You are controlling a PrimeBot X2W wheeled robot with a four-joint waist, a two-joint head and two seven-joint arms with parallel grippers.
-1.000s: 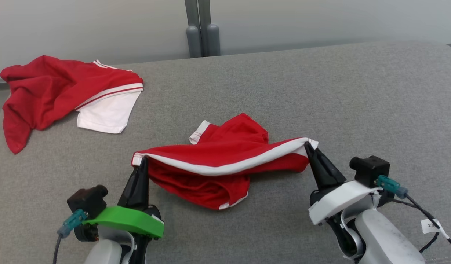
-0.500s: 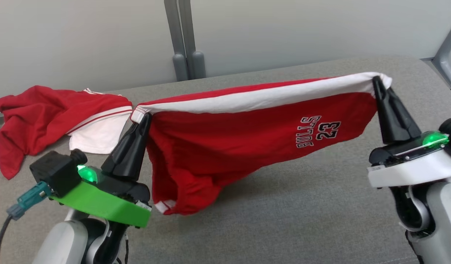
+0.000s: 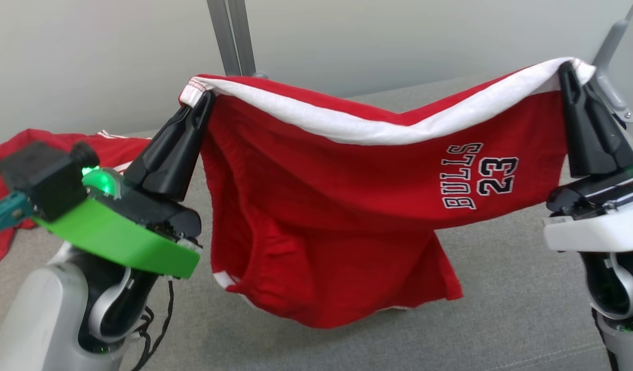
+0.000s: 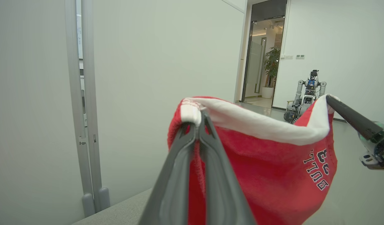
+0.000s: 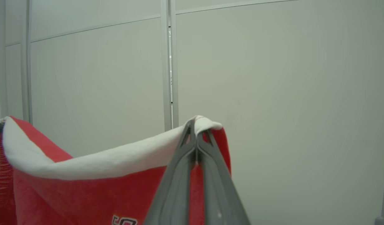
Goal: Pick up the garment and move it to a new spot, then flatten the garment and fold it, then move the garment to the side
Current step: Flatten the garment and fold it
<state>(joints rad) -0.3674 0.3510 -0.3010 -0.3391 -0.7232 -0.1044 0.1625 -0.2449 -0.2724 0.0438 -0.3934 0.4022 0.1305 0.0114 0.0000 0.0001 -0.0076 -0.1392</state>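
The red shorts (image 3: 347, 206) (image 4: 273, 162) (image 5: 70, 187) hang in the air over the gray pad (image 3: 501, 309), spread out wide like washing on a line. The white band (image 3: 373, 129) runs along the top and dips in the middle. The words "BULLS 23" (image 3: 476, 175) sit on the side near the right gripper, turned sideways. The bottom of the shorts hangs low by the gray pad. I cannot tell if it touches.

The left gripper (image 3: 205, 98) (image 4: 200, 117) is pinched tight on one top corner of the white band. The right gripper (image 3: 566, 69) (image 5: 195, 125) (image 4: 331, 100) is pinched tight on the other top corner. Both point up, high over the gray pad and well apart.

The gray pad is soft-looking cloth and flat. The part under and in front of the shorts is bare. More red and white clothes (image 3: 38, 136) lie in a heap on the far left part of the gray pad, past the left gripper.

A pale wall (image 3: 398, 41) stands right behind the gray pad. A thin gray post (image 3: 228, 36) (image 4: 82, 93) (image 5: 168, 62) runs up the wall from the pad's back edge. A gray metal bar (image 3: 610, 46) pokes up by the pad's far right corner, just behind the right gripper.

In the left wrist view, well beyond the gray pad, there is an open doorway (image 4: 263, 47) with a green plant (image 4: 271, 65) and another robot (image 4: 306, 93) on the floor.
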